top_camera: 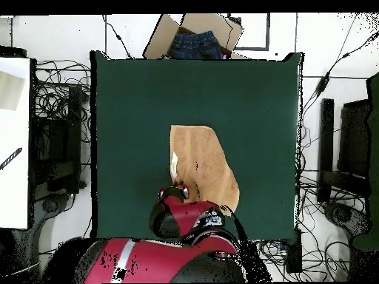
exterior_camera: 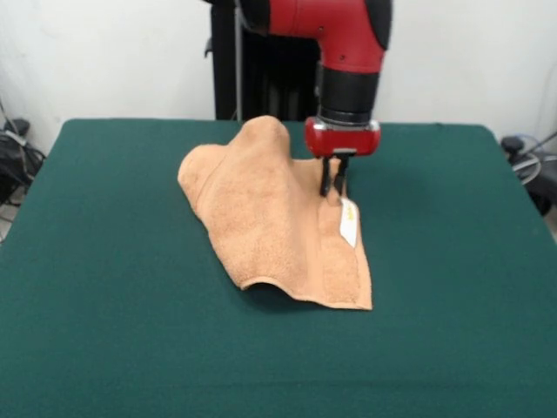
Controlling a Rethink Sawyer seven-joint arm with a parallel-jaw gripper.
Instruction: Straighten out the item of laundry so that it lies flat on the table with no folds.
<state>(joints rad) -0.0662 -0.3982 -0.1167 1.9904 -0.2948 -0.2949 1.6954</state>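
The peach towel (exterior_camera: 270,218) sat rumpled around the middle of the green table (exterior_camera: 104,287), with one end humped up and its white tag (exterior_camera: 348,222) showing. The gripper (exterior_camera: 334,187) was down at the towel's edge beside the tag, fingers close together, pinching the cloth.

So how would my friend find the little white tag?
Look at the big green table, then the peach towel lying rumpled in its middle. Just below the red arm's gripper, on the towel's edge, sits the white tag, the only white bit on it.
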